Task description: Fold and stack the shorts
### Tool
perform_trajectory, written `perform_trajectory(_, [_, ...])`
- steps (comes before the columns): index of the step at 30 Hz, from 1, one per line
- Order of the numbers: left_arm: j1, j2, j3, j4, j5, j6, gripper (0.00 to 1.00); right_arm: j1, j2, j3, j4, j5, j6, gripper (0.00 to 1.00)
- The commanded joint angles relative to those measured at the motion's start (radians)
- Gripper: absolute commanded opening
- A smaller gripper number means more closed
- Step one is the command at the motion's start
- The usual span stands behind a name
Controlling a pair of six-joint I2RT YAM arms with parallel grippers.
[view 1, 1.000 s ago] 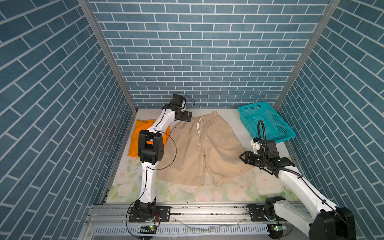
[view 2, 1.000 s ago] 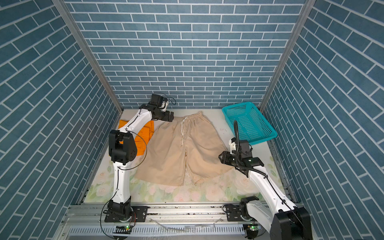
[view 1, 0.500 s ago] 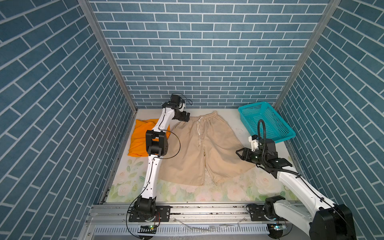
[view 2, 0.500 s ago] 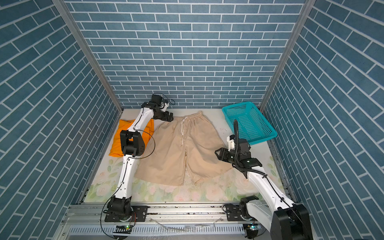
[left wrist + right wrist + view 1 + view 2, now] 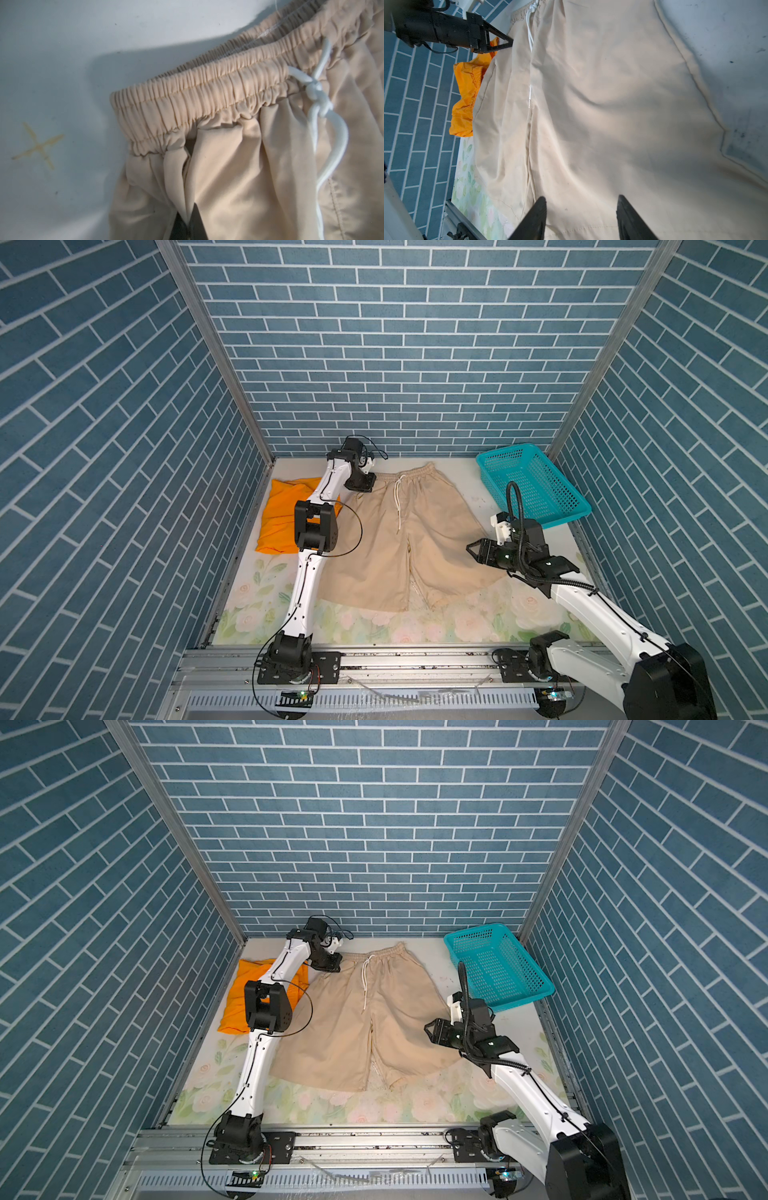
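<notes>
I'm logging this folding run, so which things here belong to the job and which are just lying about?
Job: beige shorts, spread flat; orange shorts, bunched beside them; left gripper, shut on the beige cloth near the waistband; right gripper, open over a beige leg.
Lying about: teal basket; floral table cover.

I am seeing the beige shorts (image 5: 399,539) lying flat and spread out in the middle of the desk (image 5: 465,477). Their waistband (image 5: 405,475) is pointing toward the back wall and both legs are reaching toward the near edge. Their white drawstring (image 5: 400,502) is trailing down the centre, knotted just under the gathered elastic. A fold of cloth just below the waistband's left corner is sitting pinched between the tips of the left claw (image 5: 188,222). The orange shorts (image 5: 278,522) are resting to the left as a folded, slightly puffy bundle. Their right edge is meeting the beige pair, touching or tucked under; I am not managing to tell which.
</notes>
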Motion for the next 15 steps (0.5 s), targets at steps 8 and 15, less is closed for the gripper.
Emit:
perform_trajectory(8, [0.047, -0.243, -0.072, -0.091, -0.288, -0.120, 0.00, 0.003, 0.019, 0.034, -0.049, 0.089, -0.047, 0.57])
perform_trajectory(15, [0.076, -0.417, -0.159, -0.130, -0.369, -0.158, 0.00, 0.000, 0.219, 0.156, -0.131, 0.201, -0.122, 0.59])
